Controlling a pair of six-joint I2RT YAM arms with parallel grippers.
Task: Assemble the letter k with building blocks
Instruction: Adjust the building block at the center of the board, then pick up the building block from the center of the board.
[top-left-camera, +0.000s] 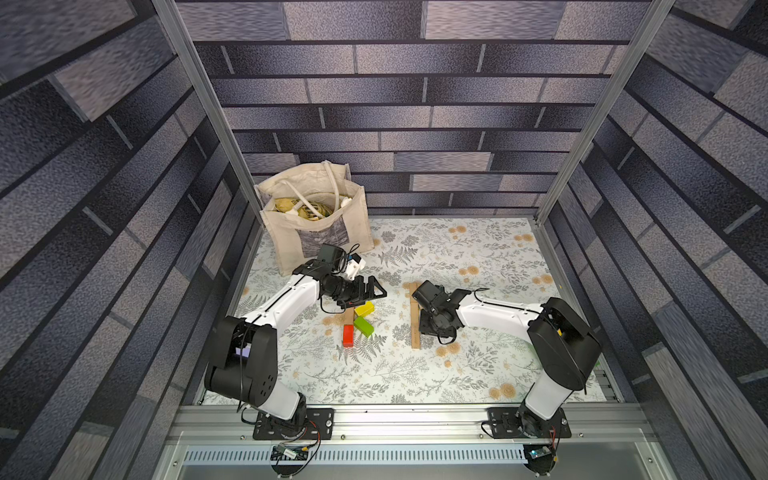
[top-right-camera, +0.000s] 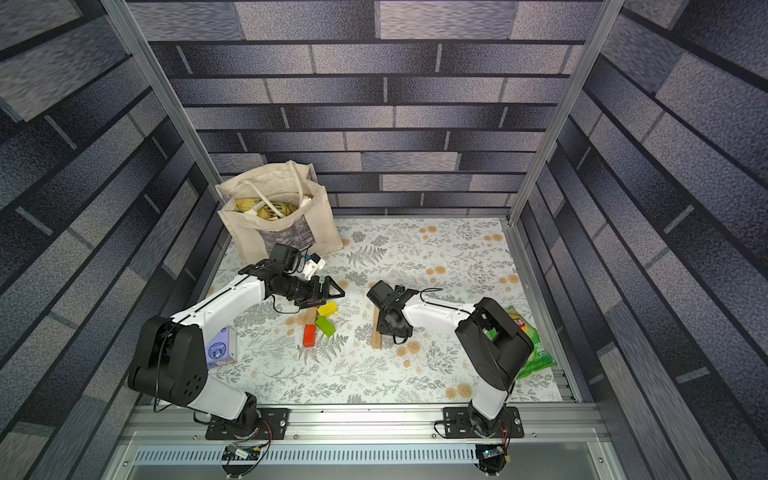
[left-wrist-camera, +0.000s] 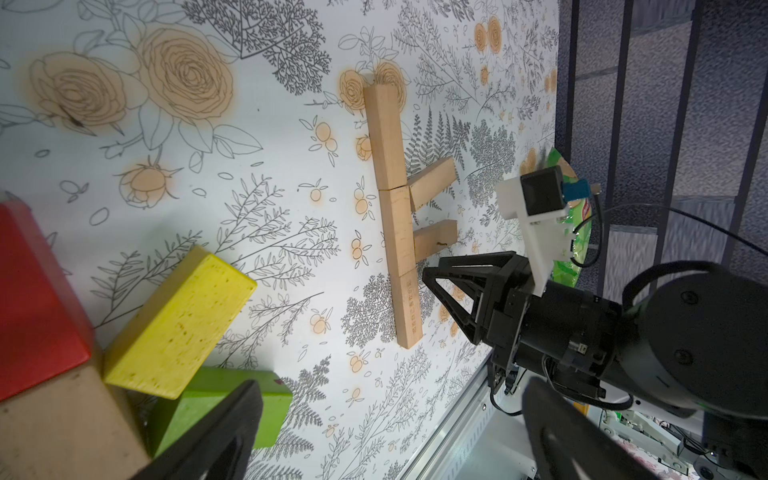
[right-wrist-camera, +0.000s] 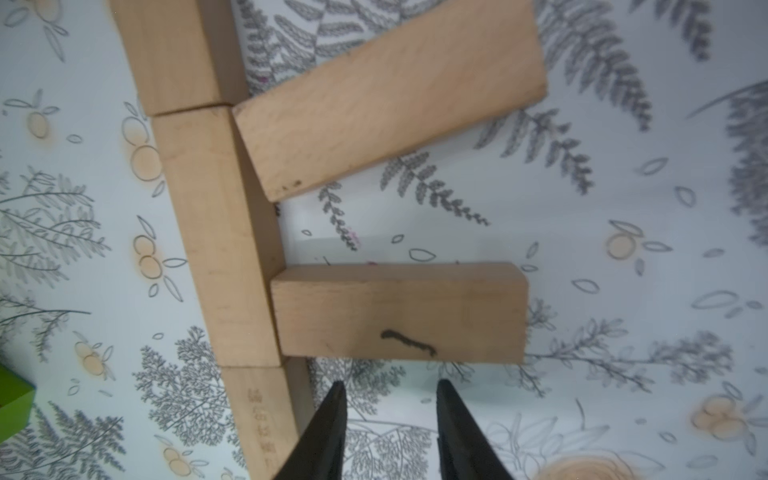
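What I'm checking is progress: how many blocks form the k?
5: three end to end as the spine, a slanted branch, and a straight branch by the right gripper.

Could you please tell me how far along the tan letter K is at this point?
Done: the three-block spine lies straight and the upper block slants off its middle. In hand: nothing; the right gripper has its fingers apart beside the lower block, which lies against the spine. Still to do: that block sits nearly square to the spine, so it probably wants slanting.
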